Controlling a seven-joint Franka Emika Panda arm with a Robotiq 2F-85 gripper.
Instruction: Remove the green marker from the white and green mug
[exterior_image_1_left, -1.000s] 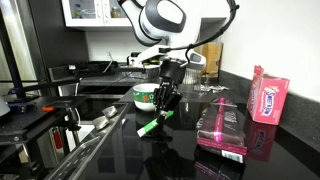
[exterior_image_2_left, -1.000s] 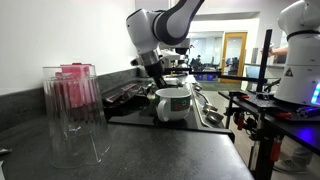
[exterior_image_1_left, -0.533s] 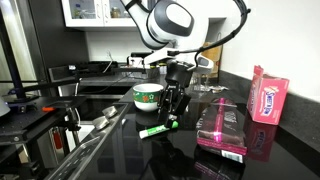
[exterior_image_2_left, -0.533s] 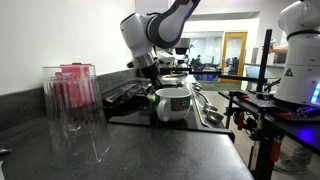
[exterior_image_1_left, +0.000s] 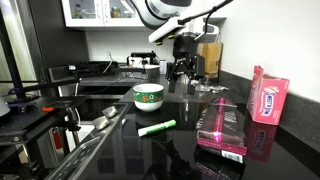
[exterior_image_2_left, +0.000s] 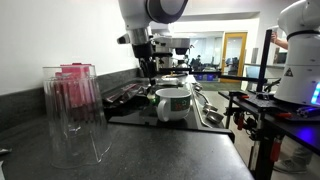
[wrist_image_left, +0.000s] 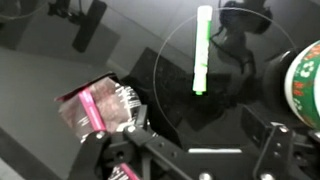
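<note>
we see the green marker (exterior_image_1_left: 157, 128) lying flat on the black counter (exterior_image_1_left: 172, 156), outside the white and green mug (exterior_image_1_left: 148, 96) at about its 5 o'clock (near, not touching), while the gripper (exterior_image_1_left: 181, 70) hangs above at the mug's 1 o'clock, jaws spread wide and holding nothing.

We are seeing bare counter (exterior_image_1_left: 185, 155) lying open around the green marker (exterior_image_1_left: 157, 128) from 4 to 8 o'clock; the white and green mug (exterior_image_1_left: 148, 96) is standing near at 12, and the brown and pink package (exterior_image_1_left: 222, 128) is blocking 3.
</note>
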